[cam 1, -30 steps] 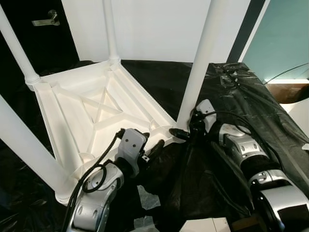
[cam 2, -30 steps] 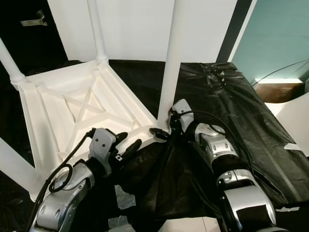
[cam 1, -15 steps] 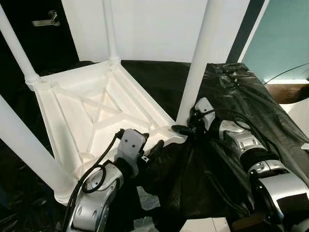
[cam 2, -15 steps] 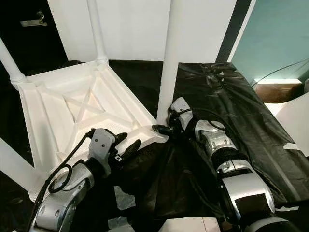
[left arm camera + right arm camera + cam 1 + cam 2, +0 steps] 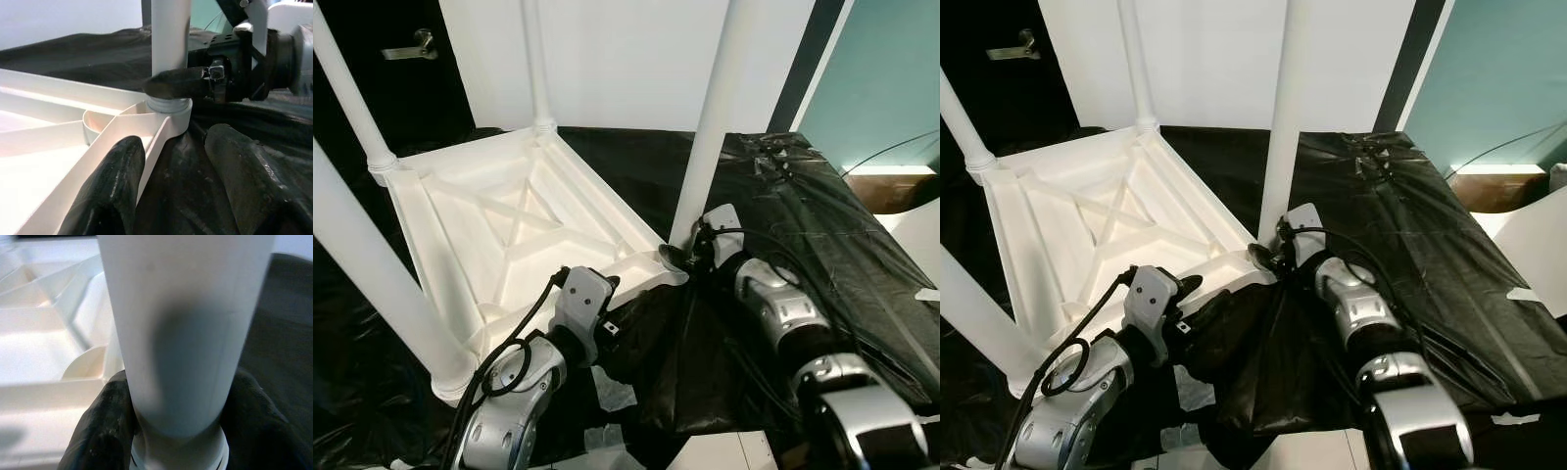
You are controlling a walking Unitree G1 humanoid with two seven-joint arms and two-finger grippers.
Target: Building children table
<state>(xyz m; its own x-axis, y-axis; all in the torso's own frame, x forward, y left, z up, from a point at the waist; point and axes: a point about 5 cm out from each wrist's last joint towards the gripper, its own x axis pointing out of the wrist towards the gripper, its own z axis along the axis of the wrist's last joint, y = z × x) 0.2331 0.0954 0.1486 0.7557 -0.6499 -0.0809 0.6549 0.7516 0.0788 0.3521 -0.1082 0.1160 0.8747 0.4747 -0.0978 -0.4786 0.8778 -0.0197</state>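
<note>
So the little white table [image 5: 509,225] was lying upside down on the black plastic sheet [image 5: 822,225], all four legs sticking up. The action was at the right-hand corner socket [image 5: 168,110], so I'll place everything off that.

The right hand [image 5: 171,426] was clenched round the leg [image 5: 710,127] just above that socket, one finger [image 5: 105,426] on each side of the tube. In the left wrist view you could see a finger of it pressed across the leg right where it meets the collar.

Compared with a second ago, that hand had crept in closer and sat lower on the leg, right against the socket, and the forearm had swung round a bit. The leg looked a touch straighter too, though the head camera shifted, so I wouldn't swear to it. My guess is it was twisting or pushing the leg home, and that this was the last leg to seat.

The left hand [image 5: 188,186] had barely moved. It was released, fingers apart, one resting by the table's rim [image 5: 88,166] and the other over the sheet, holding nothing. Looked like it was there to steady the frame.

The other three legs seemed seated already.
</note>
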